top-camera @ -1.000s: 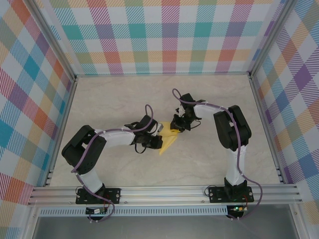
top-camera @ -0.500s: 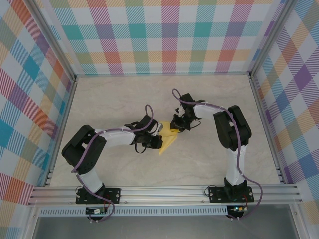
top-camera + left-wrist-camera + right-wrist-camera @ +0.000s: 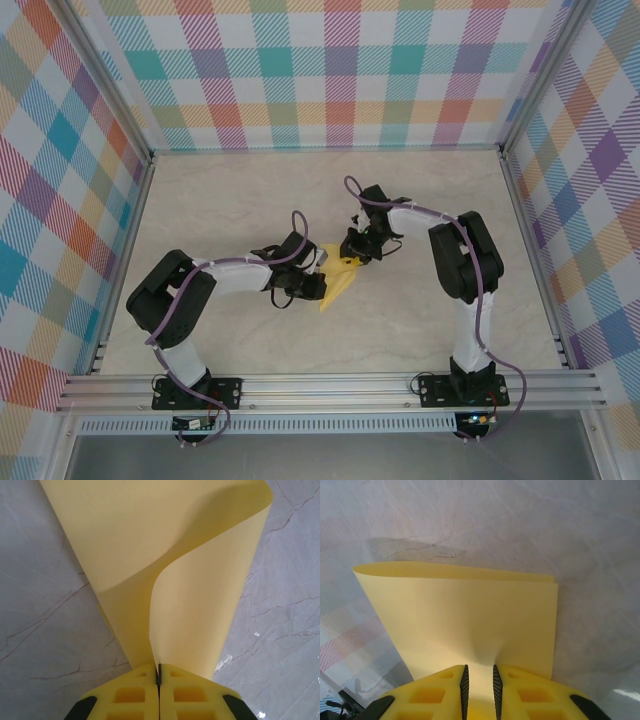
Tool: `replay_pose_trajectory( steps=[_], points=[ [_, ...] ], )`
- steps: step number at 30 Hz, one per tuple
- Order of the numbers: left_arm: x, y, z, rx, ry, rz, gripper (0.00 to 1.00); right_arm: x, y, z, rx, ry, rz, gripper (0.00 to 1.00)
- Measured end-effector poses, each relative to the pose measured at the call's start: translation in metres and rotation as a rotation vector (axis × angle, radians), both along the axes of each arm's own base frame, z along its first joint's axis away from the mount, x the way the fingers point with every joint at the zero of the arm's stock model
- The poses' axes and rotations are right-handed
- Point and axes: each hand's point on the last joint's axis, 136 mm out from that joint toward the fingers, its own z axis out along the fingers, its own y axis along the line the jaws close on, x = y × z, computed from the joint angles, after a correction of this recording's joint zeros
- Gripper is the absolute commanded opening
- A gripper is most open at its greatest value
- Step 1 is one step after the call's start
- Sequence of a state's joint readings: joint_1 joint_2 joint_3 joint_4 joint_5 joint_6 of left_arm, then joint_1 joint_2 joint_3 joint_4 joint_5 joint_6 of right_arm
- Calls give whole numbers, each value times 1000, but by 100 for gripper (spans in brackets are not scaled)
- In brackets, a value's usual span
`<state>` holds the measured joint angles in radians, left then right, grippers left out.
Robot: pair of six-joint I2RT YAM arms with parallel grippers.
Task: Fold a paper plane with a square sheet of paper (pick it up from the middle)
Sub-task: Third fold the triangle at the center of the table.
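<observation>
The square sheet of paper (image 3: pixel 336 281) is yellow, folded over on itself and held just above the table's middle. My left gripper (image 3: pixel 316 284) reaches it from the left and is shut on its edge. In the left wrist view the paper (image 3: pixel 200 580) rises from the closed left gripper (image 3: pixel 158 672) and curls over in a loop. My right gripper (image 3: pixel 351 256) meets it from the upper right. There the folded paper (image 3: pixel 470 615) runs into the right gripper (image 3: pixel 479 680), whose jaws stand slightly apart, open, with a narrow gap around the sheet.
The marble table top (image 3: pixel 420 320) lies bare around both arms. Aluminium rails (image 3: pixel 330 385) run along the near edge and checked walls (image 3: pixel 330 80) close in the back and sides.
The right gripper's jaws have parted a little from the paper. The left gripper stays shut on the sheet, and both arms have hardly moved.
</observation>
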<state>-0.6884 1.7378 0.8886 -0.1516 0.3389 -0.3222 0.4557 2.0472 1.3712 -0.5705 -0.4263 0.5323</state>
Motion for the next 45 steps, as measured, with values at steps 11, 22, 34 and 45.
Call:
replay_pose_trajectory(
  steps=[11,22,34,45],
  points=[
    [2,-3,0,-7,-1,-2,5,-2,-23,71,-10,-210,-53,23],
    [10,-12,0,-30,-4,-3,5,-75,-21,55,192,-182,-115,0],
    [15,-16,1,-37,0,-8,5,-91,-1,36,143,-160,-122,0],
    [17,-18,1,-38,-2,-8,5,41,-14,42,34,-208,-145,0]
  ],
)
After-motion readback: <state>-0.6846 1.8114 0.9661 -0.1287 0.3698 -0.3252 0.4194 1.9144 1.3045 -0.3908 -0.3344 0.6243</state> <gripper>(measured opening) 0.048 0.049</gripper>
